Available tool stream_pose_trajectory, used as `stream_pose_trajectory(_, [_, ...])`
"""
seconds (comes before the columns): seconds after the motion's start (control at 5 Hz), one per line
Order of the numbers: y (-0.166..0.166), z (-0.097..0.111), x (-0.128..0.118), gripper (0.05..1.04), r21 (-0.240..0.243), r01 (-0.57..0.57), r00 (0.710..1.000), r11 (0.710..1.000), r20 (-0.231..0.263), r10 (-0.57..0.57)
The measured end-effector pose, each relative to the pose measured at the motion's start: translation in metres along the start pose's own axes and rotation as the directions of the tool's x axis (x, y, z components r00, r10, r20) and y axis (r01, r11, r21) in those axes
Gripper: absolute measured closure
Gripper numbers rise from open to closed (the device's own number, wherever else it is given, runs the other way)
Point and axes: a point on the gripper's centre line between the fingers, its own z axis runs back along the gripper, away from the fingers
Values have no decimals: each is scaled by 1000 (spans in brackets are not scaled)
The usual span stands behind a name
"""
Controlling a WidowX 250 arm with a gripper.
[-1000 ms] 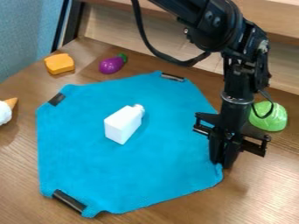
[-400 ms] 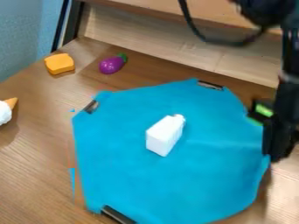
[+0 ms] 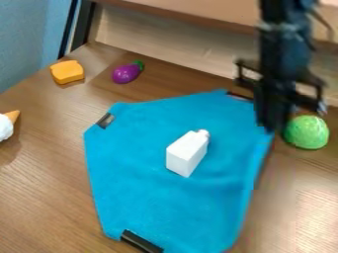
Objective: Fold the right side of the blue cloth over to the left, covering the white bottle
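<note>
Over the upper right of the table, the gripper [image 3: 272, 123] is shut on the right edge of the blue cloth [image 3: 155, 197], with that edge raised and drawn up toward it. A white bottle [image 3: 187, 157] lies on the cloth, left of and below the gripper, not touching it. Dark clips show at the cloth's left corner, bottom edge and upper right corner. Just right of the fingertips sits a green rounded object [image 3: 306, 132], partly behind the gripper.
An orange toy block [image 3: 66, 72] and a purple toy eggplant [image 3: 127, 73] rest at the upper left of the wooden table [image 3: 39, 183]. A toy ice cream cone [image 3: 7, 126] is at the left edge. A wooden ledge [image 3: 191, 54] runs along the back.
The gripper first went right, dragging the cloth and bottle rightward, then came back left and farther up the view. The cloth's right side has been pulled inward and up; the bottle barely moved lately.
</note>
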Motion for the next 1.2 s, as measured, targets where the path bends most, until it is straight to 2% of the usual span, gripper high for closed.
stream_pose_trajectory(0.2, [33,16,-19,1025,-15,-91,996,996,19,92])
stream_pose_trajectory(0.4, [65,28,-42,1025,-33,-171,985,985,12,172])
stream_pose_trajectory(0.8, [118,30,-68,1025,-29,-210,978,977,-15,210])
stream_pose_trajectory(1.0, [144,10,-71,1025,23,-136,987,990,-87,138])
stream_pose_trajectory(1.2, [166,-6,-67,1025,100,-21,990,995,-137,35])
